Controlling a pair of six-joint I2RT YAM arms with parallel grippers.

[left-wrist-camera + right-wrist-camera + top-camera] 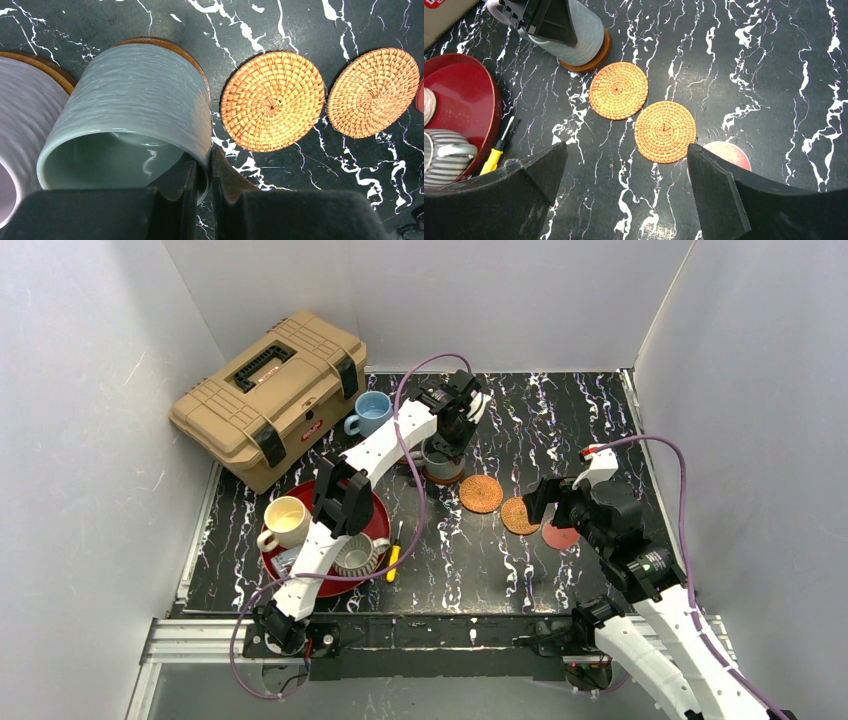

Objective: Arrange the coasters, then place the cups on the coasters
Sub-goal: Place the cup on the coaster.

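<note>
White walls [500, 300] close in a black marbled table [500, 570], with a tan toolbox [268, 395] at its far left corner. The left gripper [202, 172] is pinched narrow on the rim of the green mug [135, 95], one finger inside and one outside. That mug stands upright on a brown coaster [165, 41]. Just left of it, the mauve mug [25, 115] sits on a second brown coaster [45, 65].

To the right lie two woven coasters [272, 100] [372, 92], just beside each other, then the red coaster [729, 152] (partly hidden by a finger). The right gripper [625, 155] hangs above them, fingers spread wide and holding nothing.

The blue mug [372, 412] stands by the toolbox. The cream mug [286, 522] and ribbed mug [357, 555] sit in the red tray [469, 95], with a screwdriver [496, 152] beside it.
</note>
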